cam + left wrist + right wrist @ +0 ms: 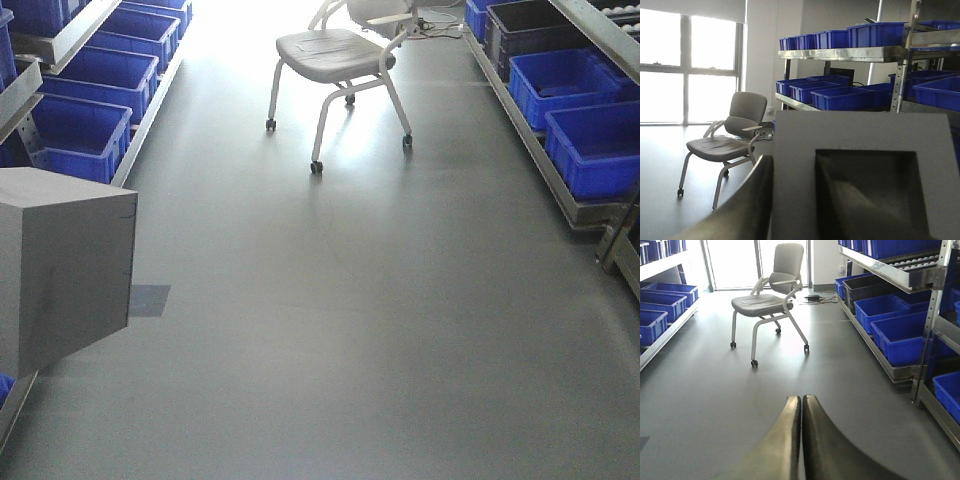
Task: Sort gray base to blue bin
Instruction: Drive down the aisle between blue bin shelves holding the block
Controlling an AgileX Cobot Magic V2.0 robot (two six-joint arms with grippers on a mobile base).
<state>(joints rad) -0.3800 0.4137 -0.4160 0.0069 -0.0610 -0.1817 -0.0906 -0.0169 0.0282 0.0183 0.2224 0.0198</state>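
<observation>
The gray base [865,132], a matte, light gray block with a shallow square recess, hung above the smooth gray floor [380,330], beside the left-hand row of glossy blue bins [75,135]. The left gripper [795,160] pinched its wall, one curved finger [740,210] outside and the other apparently inside the recess. The right gripper [801,399] was pressed fully together, empty. A caster chair [335,55] stood beyond.

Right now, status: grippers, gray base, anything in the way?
Left gripper shut on gray base, held aloft. Right gripper shut, empty. Blue bins on both sides; chair stands mid-aisle ahead.
</observation>
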